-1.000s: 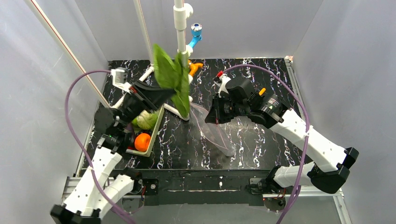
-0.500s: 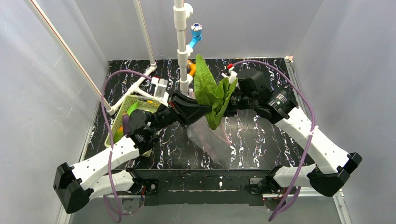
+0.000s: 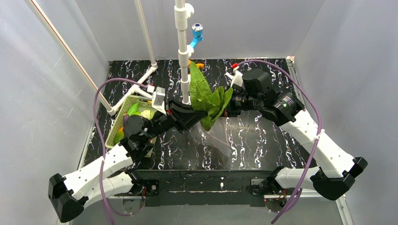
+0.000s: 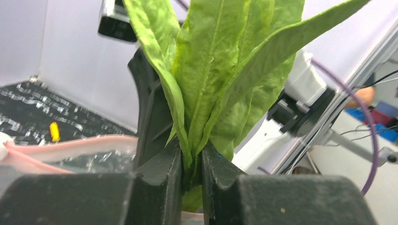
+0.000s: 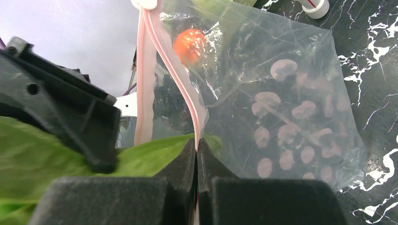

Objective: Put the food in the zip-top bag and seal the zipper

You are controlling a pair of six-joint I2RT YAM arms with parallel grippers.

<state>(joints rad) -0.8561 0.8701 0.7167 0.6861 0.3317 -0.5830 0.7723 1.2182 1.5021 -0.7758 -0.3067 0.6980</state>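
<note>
My left gripper (image 4: 191, 157) is pinching the leafy green bunch (image 4: 220, 70) low on its stalks. The two black fingers press in from either side and the leaves fan upward past them. My right gripper (image 5: 197, 147) is pressed together on the zipper (image 5: 171, 70), and the pink strip runs up out of the seam between my fingertips.

The zip-top bag (image 5: 286, 93) hangs from that pinch and spreads away over the black marbled table (image 3: 263, 140). In the overhead view its lower part hangs above the table near the middle, just in front of both grippers. Above my right fingers the two pink lips stand apart, so the mouth gapes there. Pale pink oval marks dot the bag's clear wall.

The leafy bunch sits up at the mouth end of the bag, between my two grippers, with one leaf lying right beside my right fingers. I cannot tell whether any part of it is inside the plastic. An orange ball (image 5: 189, 44) shows through the clear film near the pink strip, and I cannot tell whether it is in the bag or behind it.

The pale green basket (image 3: 115, 133) sits on the left side of the table beside my left arm, with green pieces (image 3: 141, 111) in it. A white pole (image 3: 182, 51) stands upright just behind the leaves
</note>
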